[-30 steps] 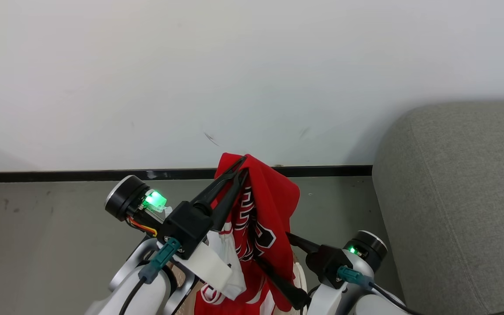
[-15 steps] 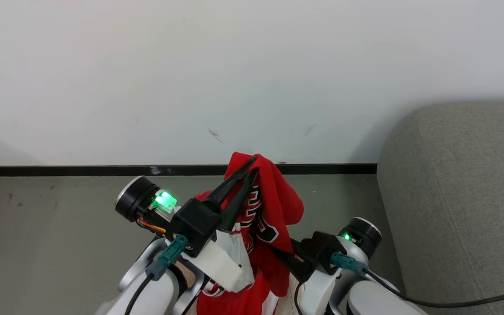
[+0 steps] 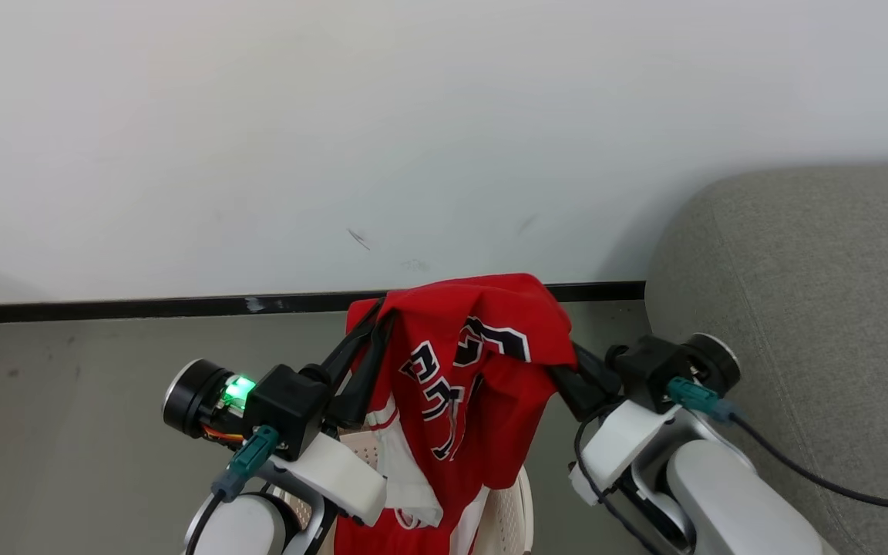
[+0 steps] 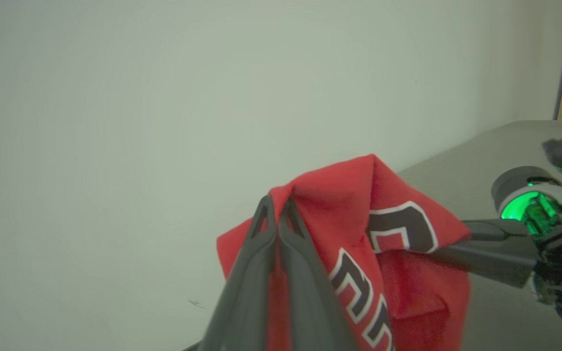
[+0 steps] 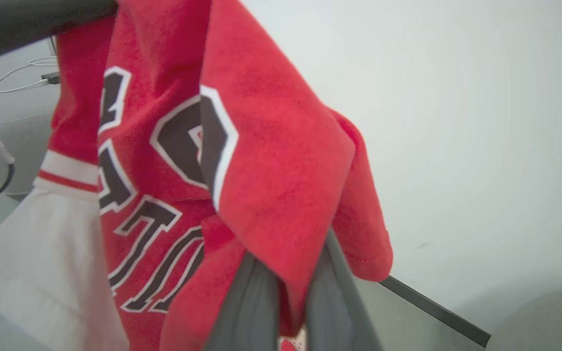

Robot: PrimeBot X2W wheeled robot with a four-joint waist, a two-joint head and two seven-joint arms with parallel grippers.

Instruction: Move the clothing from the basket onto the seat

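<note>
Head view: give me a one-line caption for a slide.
The left gripper and right gripper, shut on the red jersey, hold it spread above the basket beside the grey sofa.

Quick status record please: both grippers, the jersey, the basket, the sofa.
left gripper: shut on the jersey's top edge
right gripper: shut on the jersey's opposite top corner
jersey: lifted, hanging spread between both grippers
basket: beneath the jersey, mostly hidden
sofa: on the robot's right, jersey not yet on it
</note>
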